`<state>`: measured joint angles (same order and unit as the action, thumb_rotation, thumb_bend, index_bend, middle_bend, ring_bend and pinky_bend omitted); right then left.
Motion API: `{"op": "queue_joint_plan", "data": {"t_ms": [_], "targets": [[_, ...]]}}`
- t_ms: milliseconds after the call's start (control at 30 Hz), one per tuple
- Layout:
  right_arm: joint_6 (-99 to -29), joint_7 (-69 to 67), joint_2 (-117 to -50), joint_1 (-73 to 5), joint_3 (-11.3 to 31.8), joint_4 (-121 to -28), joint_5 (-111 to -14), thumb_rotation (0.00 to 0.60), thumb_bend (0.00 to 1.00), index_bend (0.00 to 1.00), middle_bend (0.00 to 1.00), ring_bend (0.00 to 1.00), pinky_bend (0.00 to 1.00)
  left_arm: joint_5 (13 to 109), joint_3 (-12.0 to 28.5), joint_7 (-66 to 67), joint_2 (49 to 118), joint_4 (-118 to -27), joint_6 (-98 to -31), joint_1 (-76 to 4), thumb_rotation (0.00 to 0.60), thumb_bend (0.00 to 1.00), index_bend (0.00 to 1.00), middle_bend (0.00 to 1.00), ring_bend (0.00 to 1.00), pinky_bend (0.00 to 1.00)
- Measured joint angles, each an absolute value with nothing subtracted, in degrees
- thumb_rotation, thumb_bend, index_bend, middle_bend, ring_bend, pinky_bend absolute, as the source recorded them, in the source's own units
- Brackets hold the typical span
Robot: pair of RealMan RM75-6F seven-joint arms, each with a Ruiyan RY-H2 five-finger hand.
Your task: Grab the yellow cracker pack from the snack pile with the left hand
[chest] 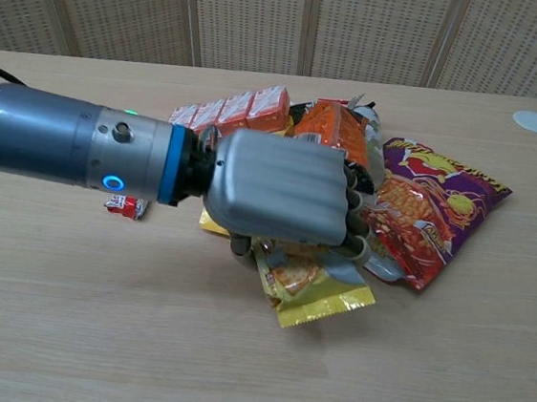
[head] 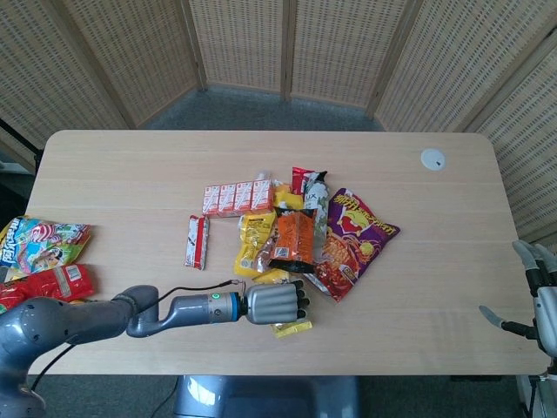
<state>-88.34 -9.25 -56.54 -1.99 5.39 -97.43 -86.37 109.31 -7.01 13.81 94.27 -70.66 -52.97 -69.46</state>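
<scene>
One left hand [chest: 278,200] has its fingers [chest: 350,231] clamped on the yellow cracker pack [chest: 312,287] at lower centre, below the snack pile [head: 305,231]. Only its top edge seems gripped (it could slip). The right hand [head: 541,292] sits open.

Head view: high above, looking steeply down on the whole tabletop [head: 418,287].
Chest view: low, close, facing 12 o'clock.
Shared: snack pile [head: 300,231] [chest: 385,189].

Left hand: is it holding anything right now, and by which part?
The left hand grips the yellow cracker pack by its upper end; the lower end sticks out below the fingers. The right hand holds nothing.
</scene>
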Motion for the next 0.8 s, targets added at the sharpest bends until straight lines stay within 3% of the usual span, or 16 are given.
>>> {"op": "queue_joint_plan", "data": {"t_ms": [333,800], "targets": [[-88.19,-7.02,-56.96,-2.22,5.13,-98.32,-86.84,0.525,0.0,0.0,0.0,0.0,0.0,106.74,-3.89,16.09,82.01,-81.59,-59.1,-65.69,0.6,0.11,0.54,0.46,0.48,0.53],[-88.01,-7.06,-57.14,-2.63,5.55,-98.74,-86.48,0.532,0.0,0.0,0.0,0.0,0.0,102.28,2.1,16.56,72.49,-89.74,-62.71,-62.32,0.6,0.1,0.54,0.45,0.47,0.53]]}}
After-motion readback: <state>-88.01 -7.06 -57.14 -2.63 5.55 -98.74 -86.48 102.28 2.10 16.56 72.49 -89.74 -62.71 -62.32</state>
